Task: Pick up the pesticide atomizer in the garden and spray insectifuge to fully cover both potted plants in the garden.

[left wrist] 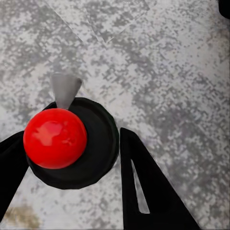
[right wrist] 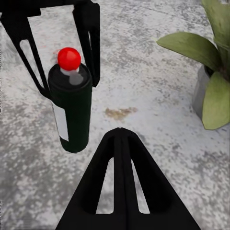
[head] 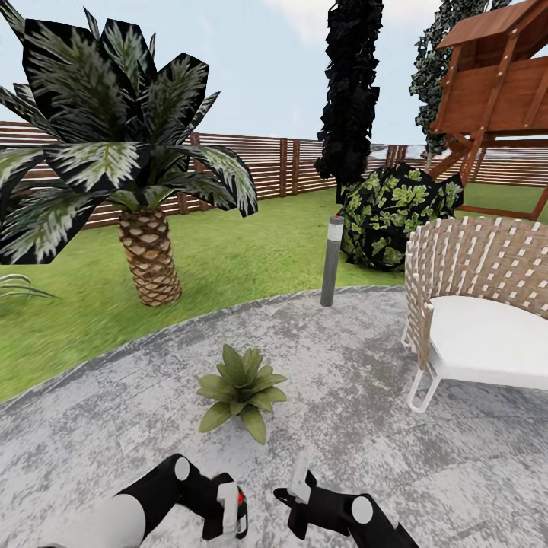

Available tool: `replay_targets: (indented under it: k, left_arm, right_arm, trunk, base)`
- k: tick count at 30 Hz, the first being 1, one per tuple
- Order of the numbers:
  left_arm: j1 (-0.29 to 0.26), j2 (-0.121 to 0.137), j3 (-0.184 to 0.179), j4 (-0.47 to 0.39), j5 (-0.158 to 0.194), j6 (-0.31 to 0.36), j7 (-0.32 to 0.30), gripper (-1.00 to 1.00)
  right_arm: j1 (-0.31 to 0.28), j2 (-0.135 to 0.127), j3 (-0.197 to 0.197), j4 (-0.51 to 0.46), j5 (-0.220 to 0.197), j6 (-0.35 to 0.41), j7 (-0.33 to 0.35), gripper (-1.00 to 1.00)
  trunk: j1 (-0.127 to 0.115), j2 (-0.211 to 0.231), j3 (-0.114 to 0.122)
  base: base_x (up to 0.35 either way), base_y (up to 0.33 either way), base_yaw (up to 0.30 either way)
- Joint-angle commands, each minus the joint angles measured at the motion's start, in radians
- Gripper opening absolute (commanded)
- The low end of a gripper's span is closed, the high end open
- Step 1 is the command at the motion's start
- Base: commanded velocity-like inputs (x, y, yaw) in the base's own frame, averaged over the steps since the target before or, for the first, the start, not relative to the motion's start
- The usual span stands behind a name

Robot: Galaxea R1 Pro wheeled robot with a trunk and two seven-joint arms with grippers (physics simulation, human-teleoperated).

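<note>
Speckled stone patio (head: 365, 380), potted plant (head: 242, 390) ahead; left gripper (left wrist: 72, 158) clamped around pesticide atomizer (right wrist: 71, 112); right gripper (head: 298, 487) state unclear.

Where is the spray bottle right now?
The pesticide atomizer sits upright between the fingers of the left gripper, low in the head view, above the stone patio and just short of the potted plant.

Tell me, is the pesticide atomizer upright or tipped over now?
Upright. In the right wrist view the pesticide atomizer stands vertical between the left gripper's fingers, red button on top; the left wrist view looks straight down on that button.
</note>
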Motion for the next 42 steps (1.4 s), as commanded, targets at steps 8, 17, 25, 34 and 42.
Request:
replay_targets:
  k: [8, 17, 25, 34, 42]
  left_arm:
    - [0.001, -0.016, 0.002, -0.021, -0.01, -0.001, 0.005, -1.0]
    - [0.002, -0.031, 0.002, -0.021, -0.008, -0.003, 0.003, -1.0]
    - [0.003, -0.045, 0.003, -0.045, -0.007, -0.002, 0.001, -1.0]
    - [0.013, -0.055, 0.005, -0.047, -0.006, -0.004, 0.002, -1.0]
    - [0.013, -0.063, 0.005, -0.047, -0.004, -0.008, 0.002, -1.0]
  right_arm:
    - [0.0, 0.023, -0.001, -0.001, 0.01, -0.005, 0.0, -1.0]
    - [0.0, 0.025, -0.001, -0.001, 0.01, -0.005, 0.0, -1.0]
    - [0.0, 0.025, -0.001, -0.001, 0.01, -0.005, 0.0, -1.0]
    - [0.0, 0.025, -0.001, -0.001, 0.01, -0.005, 0.0, -1.0]
    - [0.0, 0.025, -0.001, -0.001, 0.01, -0.005, 0.0, -1.0]
  trunk:
    - [0.0, 0.0, -0.001]
    - [0.0, 0.0, -0.001]
    - [0.0, 0.0, -0.001]
    - [0.0, 0.0, -0.001]
    - [0.0, 0.0, -0.001]
  base:
    - [0.0, 0.0, 0.0]
    - [0.0, 0.0, 0.0]
    - [0.0, 0.0, 0.0]
    - [0.0, 0.0, 0.0]
    - [0.0, 0.0, 0.0]
